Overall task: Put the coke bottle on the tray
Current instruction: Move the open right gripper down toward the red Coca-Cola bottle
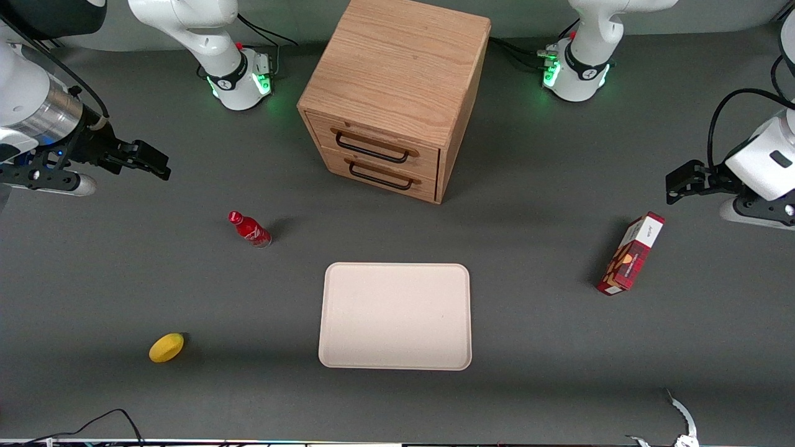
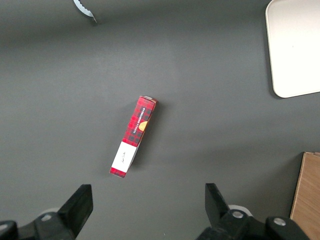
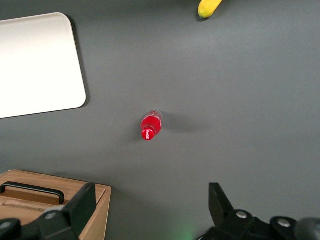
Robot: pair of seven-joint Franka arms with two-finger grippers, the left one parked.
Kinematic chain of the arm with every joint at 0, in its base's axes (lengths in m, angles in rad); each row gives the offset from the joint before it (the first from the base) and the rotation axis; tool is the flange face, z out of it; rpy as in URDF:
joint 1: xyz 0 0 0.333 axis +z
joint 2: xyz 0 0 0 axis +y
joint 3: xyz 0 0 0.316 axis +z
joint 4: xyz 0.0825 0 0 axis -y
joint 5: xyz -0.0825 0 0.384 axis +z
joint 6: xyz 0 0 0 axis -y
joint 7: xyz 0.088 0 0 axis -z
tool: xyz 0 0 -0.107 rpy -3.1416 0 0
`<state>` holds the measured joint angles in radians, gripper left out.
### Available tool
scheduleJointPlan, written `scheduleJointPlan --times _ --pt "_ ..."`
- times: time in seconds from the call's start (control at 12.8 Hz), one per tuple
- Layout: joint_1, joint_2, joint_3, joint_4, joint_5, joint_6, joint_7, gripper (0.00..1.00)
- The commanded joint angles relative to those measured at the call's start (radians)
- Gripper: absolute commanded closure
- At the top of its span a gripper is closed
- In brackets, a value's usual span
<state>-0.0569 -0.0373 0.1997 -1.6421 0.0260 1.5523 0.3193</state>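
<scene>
Bottle point(image 1: 249, 229) stands upright on the tabletop point(image 1: 546, 347), free of everything, cap up; seen from the wrist it reads as a red disc with the body foreshortened under it, which fits a camera looking almost straight down on it. It sits between the drawer cabinet point(image 1: 392, 99) and the lemon point(image 1: 166, 347), near the tray point(image 1: 395, 316) but clearly apart from it, farther from the front camera than the tray's nearest corner. Tray lies flat and bare in front of the cabinet, low rim, nothing on it, so the drop spot looks open anywhere on its face. Snack box point(image 1: 630, 253) lies toward the parked arm's end, well clear of the job. Lemon is nearer the front camera than the bottle, toward the working arm's end, not in the way. Gripper point(image 1: 140, 161) hangs high at the working arm's end, well apart from the bottle and holding nothing; fingers spread wide, as the two dark pads point(image 3: 80, 207) frame a broad gap in the wrist view. Wrist is pitched so the fingers point almost straight down at the tabletop rather than reaching out sideways. Judging by this, the reach has not yet begun: arm needs to travel over the bottle, drop with fingers straddling the slim body, then close. Narrow base, so a sideways nudge could tip it.
</scene>
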Motion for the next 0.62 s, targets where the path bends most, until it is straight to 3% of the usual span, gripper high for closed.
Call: scheduleJointPlan --times 0.0,0.31,0.55 --pt "0.014 0.016 -0.014 0.038 0.025 -0.050 -0.017 0.00" --pt "0.023 0.030 -0.005 -0.007 0.057 -0.022 -0.032 0.00" --pt "0.025 0.027 0.004 -0.204 0.057 0.213 -0.025 0.00"
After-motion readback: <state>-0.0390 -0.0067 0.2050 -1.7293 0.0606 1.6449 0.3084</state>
